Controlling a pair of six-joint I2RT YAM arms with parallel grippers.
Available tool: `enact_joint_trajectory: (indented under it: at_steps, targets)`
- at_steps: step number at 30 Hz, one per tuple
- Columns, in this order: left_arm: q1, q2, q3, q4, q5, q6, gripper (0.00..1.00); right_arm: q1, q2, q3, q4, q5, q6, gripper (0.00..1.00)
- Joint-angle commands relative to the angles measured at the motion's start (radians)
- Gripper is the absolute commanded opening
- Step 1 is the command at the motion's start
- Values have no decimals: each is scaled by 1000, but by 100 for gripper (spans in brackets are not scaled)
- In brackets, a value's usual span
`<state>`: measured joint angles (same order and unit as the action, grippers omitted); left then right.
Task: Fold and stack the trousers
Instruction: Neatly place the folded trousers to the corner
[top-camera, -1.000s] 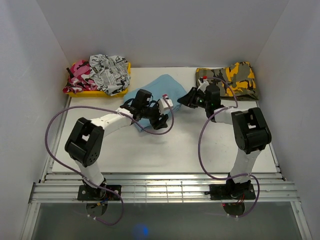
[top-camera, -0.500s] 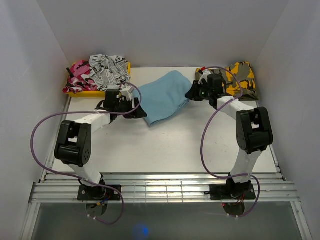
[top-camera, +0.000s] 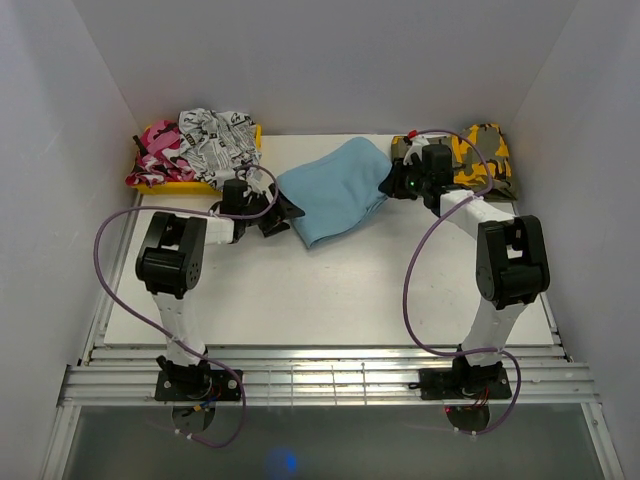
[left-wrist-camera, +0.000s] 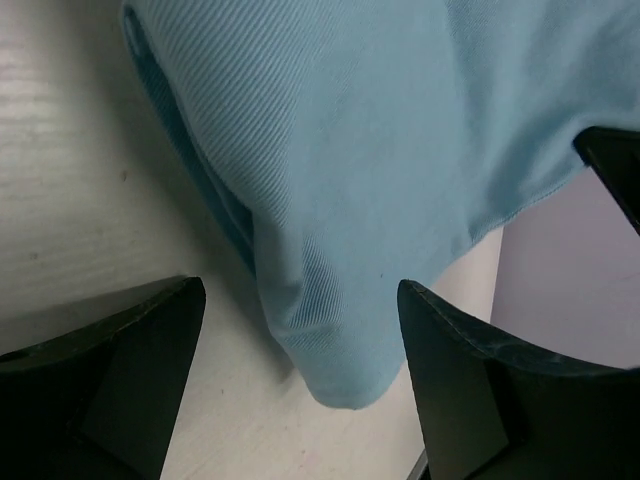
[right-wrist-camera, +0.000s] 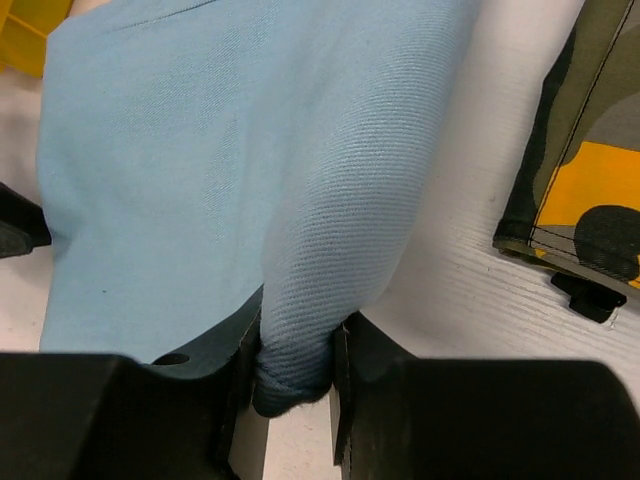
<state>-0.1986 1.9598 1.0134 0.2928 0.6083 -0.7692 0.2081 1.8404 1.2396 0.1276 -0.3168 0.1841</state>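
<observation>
Left fingers (left-wrist-camera: 110, 380) spread wide; right fingers (right-wrist-camera: 120, 410) clamped on trousers (right-wrist-camera: 200, 150).

Nothing is legible; print on the black-and-white cloth (top-camera: 218, 140) is too small.

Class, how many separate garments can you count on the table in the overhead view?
4: a pink garment and a black-and-white garment heaped on the yellow tray, far left; light-blue trousers, middle; a camouflage garment, far right. More may lie hidden in either pile.
</observation>
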Motion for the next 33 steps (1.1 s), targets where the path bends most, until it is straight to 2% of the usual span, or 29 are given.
enact_joint_trajectory:
  at_steps: [1, 5, 7, 9, 10, 13, 14, 23, 33]
  targets:
    - [-33, 42, 60, 29, -103, -76, 90, -9, -29, 78, 70, 7, -49, 8]
    - [-94, 106, 169, -85, -246, -44, 89, -10, -15, 92, 63, -4, -51, 8]
    - [-116, 123, 197, -165, -313, -53, 78, -12, -10, 98, 70, -17, -51, 8]
    - [-131, 174, 257, -228, -343, -77, 70, -12, -3, 107, 72, -25, -54, 8]
    - [-133, 194, 278, -242, -334, -88, 52, -12, 0, 121, 70, -30, -57, 8]
    - [-134, 255, 347, -218, -259, -107, 18, -15, 8, 150, 60, 2, -96, 8]
    - [-134, 258, 359, -177, -251, -98, 1, -19, 8, 162, 60, 10, -109, 8]
    - [-145, 319, 628, -55, -140, 31, 0, -84, -18, 207, 133, 24, -224, 8]
    - [-205, 459, 893, 54, -25, 44, 0, -217, -56, 215, 220, -28, -230, 8]
